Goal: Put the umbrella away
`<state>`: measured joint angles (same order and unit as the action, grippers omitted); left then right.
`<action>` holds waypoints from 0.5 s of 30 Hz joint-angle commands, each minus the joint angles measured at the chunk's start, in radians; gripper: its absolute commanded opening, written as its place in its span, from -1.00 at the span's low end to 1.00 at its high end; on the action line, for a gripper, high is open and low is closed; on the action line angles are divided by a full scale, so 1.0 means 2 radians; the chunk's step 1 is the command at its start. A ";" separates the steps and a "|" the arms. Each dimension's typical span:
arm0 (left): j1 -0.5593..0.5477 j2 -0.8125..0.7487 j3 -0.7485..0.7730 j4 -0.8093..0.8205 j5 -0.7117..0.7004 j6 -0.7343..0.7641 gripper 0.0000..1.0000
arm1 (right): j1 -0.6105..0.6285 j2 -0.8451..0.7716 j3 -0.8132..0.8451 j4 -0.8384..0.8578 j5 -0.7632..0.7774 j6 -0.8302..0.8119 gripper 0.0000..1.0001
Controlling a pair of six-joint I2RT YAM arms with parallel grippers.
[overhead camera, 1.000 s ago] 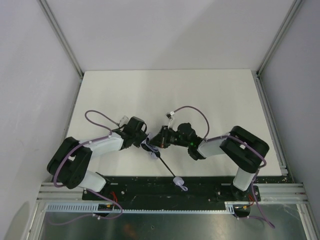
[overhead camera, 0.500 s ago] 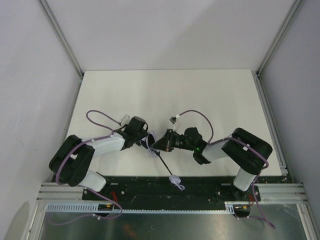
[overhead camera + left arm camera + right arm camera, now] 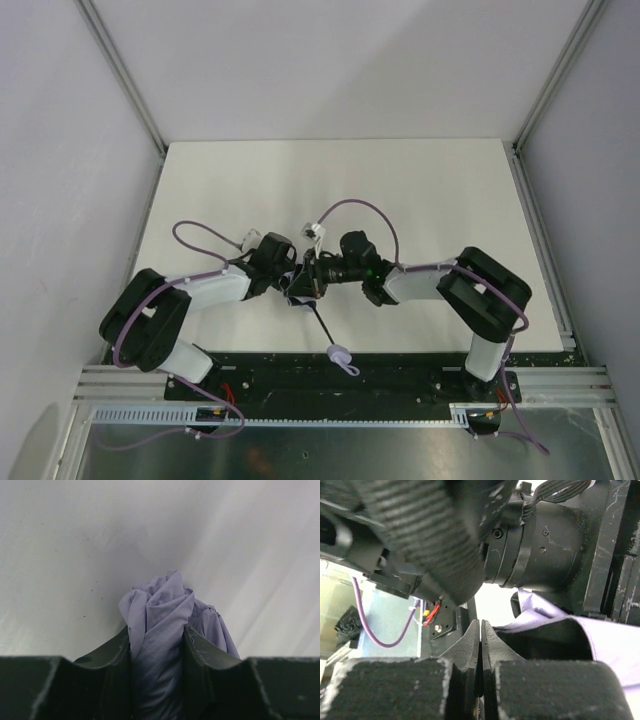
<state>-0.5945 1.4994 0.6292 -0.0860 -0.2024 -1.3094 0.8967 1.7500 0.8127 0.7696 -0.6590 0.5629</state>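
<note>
The umbrella (image 3: 296,297) lies near the table's front edge, between the two arms. Its thin black shaft (image 3: 322,326) runs toward me to the small lavender handle (image 3: 339,357). My left gripper (image 3: 288,282) is shut on the bunched lavender canopy (image 3: 160,600), and the fabric fills the gap between its fingers (image 3: 200,647). My right gripper (image 3: 309,284) sits right against the left one at the canopy end of the shaft. Its jaws (image 3: 480,630) are pressed together with nothing visible between them. Lavender fabric (image 3: 560,625) lies just to the right of them.
The white table (image 3: 400,190) stretches away behind the arms, walled on three sides. The black base rail (image 3: 400,375) runs along the near edge, just past the handle. The left arm's wrist (image 3: 420,530) fills the top of the right wrist view.
My right gripper has turned and shifted slightly left, staying beside the left gripper. The umbrella's handle and shaft have shifted left and toward the canopy. The left gripper kept its hold.
</note>
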 commanded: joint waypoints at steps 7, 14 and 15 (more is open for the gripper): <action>-0.006 0.026 -0.038 -0.066 -0.055 0.013 -1.00 | 0.027 0.058 0.100 -0.092 0.026 -0.153 -1.00; -0.007 0.017 -0.038 -0.068 -0.011 0.025 -1.00 | 0.065 0.069 0.100 -0.119 0.294 -0.243 -1.00; -0.007 0.017 -0.039 -0.068 -0.006 0.027 -1.00 | 0.069 0.071 0.100 -0.116 0.337 -0.249 -1.00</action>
<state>-0.5861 1.4818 0.6056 -0.0349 -0.2848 -1.2808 0.9661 1.8568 0.9722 0.5339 -0.3946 0.2279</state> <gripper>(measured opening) 0.383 0.009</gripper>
